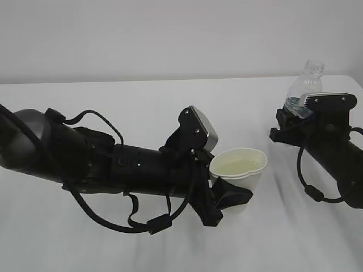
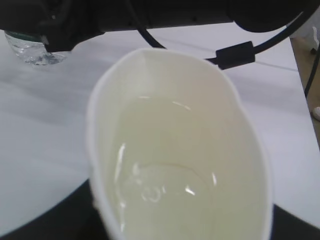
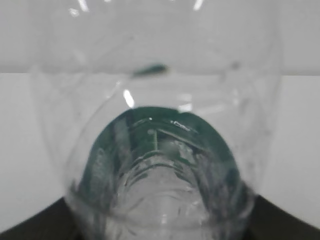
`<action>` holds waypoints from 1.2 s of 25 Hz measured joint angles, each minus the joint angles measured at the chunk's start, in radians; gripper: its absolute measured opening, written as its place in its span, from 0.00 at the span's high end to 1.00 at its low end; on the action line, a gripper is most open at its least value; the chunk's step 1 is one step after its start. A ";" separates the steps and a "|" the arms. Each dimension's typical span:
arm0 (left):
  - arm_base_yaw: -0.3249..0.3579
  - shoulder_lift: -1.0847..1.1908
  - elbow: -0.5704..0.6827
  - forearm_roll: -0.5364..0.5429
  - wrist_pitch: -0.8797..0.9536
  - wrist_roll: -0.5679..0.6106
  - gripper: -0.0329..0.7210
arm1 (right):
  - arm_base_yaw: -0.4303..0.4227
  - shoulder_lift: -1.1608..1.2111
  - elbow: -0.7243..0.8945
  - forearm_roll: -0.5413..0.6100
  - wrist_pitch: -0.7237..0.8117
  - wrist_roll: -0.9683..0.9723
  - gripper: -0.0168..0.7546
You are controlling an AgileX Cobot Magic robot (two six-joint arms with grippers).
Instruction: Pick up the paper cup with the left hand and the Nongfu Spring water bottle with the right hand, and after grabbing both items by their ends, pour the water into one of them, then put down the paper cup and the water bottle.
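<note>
Here, above a white table (image 1: 142, 113) before a grey wall (image 1: 170, 34), pincers clamp paper cup (image 1: 241, 170) and bottle (image 1: 303, 90).

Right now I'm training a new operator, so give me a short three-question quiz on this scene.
1. True or false: the paper cup lies tipped over on the table.
2. Which holds the Nongfu Spring water bottle? A) the left hand B) the right hand C) neither
3. Fill in: in the left wrist view, the cup's inside holds some clear ____.

Key:
1. False. The left hand holds it upright, its rim squeezed out of round.
2. B. The bottle stands upright and capless in its fingers.
3. Water, filling much of the cup.
</note>
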 joint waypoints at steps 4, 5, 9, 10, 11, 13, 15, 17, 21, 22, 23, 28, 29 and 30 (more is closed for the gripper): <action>0.000 0.000 0.000 0.000 0.000 0.000 0.45 | 0.000 0.026 -0.029 0.000 0.000 0.000 0.48; 0.000 0.000 0.000 0.000 0.000 0.000 0.45 | 0.000 0.036 -0.036 -0.002 0.000 0.000 0.48; 0.000 0.000 0.000 0.000 0.002 0.000 0.45 | 0.000 0.061 -0.060 -0.017 0.000 0.000 0.48; 0.000 0.000 0.000 0.000 0.002 0.000 0.45 | 0.000 0.063 -0.062 -0.017 0.000 0.000 0.48; 0.000 0.000 0.000 0.000 0.004 0.000 0.45 | 0.000 0.067 -0.068 -0.019 0.000 0.000 0.48; 0.000 0.000 0.000 0.000 0.004 0.000 0.45 | 0.000 0.076 -0.076 -0.019 0.000 0.000 0.48; 0.000 0.000 0.000 0.000 0.004 0.000 0.45 | 0.000 0.084 -0.080 -0.021 0.000 0.000 0.48; 0.000 0.000 0.000 0.000 0.010 0.000 0.45 | 0.000 0.089 -0.081 -0.031 0.000 0.000 0.48; 0.000 0.000 0.000 0.000 0.016 0.000 0.45 | 0.000 0.089 -0.081 -0.031 0.000 0.012 0.48; 0.000 0.000 0.000 0.000 0.016 0.000 0.45 | 0.000 0.089 -0.081 -0.031 0.000 0.012 0.48; 0.000 0.000 0.000 0.000 0.016 0.000 0.45 | 0.000 0.091 -0.081 -0.031 0.000 0.012 0.48; 0.000 0.000 0.000 0.000 0.017 0.000 0.45 | 0.000 0.091 -0.081 -0.031 0.000 0.019 0.42; 0.000 0.000 0.000 0.000 0.017 0.000 0.45 | 0.000 0.091 -0.081 -0.031 0.000 0.019 0.40; 0.000 0.000 0.000 0.000 0.017 0.000 0.45 | 0.000 0.091 -0.081 -0.031 0.000 0.021 0.39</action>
